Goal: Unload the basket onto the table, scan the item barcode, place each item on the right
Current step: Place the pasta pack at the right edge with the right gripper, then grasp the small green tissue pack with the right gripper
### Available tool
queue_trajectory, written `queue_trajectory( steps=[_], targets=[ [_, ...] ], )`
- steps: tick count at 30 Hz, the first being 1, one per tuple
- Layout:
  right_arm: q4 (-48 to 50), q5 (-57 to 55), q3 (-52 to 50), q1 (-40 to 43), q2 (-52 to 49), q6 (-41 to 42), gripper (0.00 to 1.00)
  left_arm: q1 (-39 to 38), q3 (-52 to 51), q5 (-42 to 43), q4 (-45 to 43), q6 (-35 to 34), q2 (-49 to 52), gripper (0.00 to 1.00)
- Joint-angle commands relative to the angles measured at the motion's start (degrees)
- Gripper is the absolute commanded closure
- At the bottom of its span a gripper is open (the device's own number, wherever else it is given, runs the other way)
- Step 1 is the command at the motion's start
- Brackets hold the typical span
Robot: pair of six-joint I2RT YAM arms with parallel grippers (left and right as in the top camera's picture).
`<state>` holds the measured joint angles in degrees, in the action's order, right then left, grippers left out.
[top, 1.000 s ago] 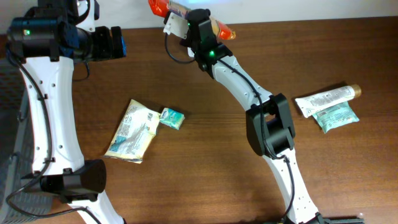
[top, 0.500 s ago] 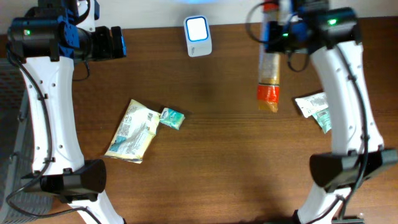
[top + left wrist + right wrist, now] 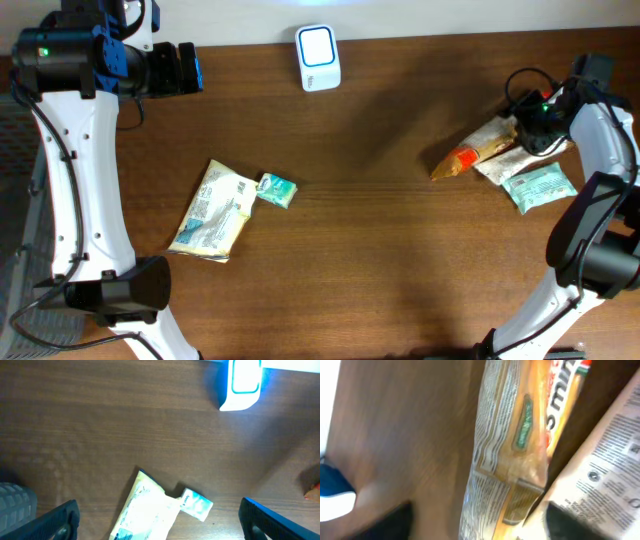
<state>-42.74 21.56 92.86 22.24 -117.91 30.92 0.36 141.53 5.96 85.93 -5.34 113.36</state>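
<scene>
My right hand stands released, fingers spread either side of the snack packet, which lies far right on the worktop, propped on the white tube. Lifting carelessly could snag and drag it. My left hand hangs open. I count one scanner, one green sachet, one pale pouch and one small green packet.

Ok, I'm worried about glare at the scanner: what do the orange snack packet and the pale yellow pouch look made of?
Orange snack packet: thin plastic film, likely glossy; printed text and a flat sealed seam show in the right wrist view. Pale yellow pouch: probably soft plastic film too, wrinkled at the edges; its sheen is hard to judge from overhead.
</scene>
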Motion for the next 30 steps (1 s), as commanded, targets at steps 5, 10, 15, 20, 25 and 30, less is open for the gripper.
queue_trajectory(
  steps=[5,10,15,20,25,30],
  targets=[
    [-10.93,2.27,5.09,-7.69,13.66,-7.15,0.01,0.2,0.48,0.02,-0.09,0.94,-0.35,0.01],
    [-9.97,1.84,4.96,-25.86,12.59,-13.07,0.01,0.2,0.48,0.02,-0.09,0.94,-0.35,0.01],
    [-2.82,1.62,5.07,-43.8,5.88,-19.56,0.12,0.2,0.48,0.02,-0.09,0.94,-0.35,0.01],
    [-3.26,3.15,8.09,-50.62,-4.85,-19.52,0.29,0.2,0.48,0.02,-0.09,0.94,-0.35,0.01],
    [0.13,6.51,8.09,-51.8,-12.83,-17.99,0.35,0.2,0.48,0.02,-0.09,0.94,-0.35,0.01],
    [1.51,11.1,8.07,-52.28,-16.15,-15.63,0.5,0.2,0.48,0.02,-0.09,0.94,-0.35,0.01]
  ],
)
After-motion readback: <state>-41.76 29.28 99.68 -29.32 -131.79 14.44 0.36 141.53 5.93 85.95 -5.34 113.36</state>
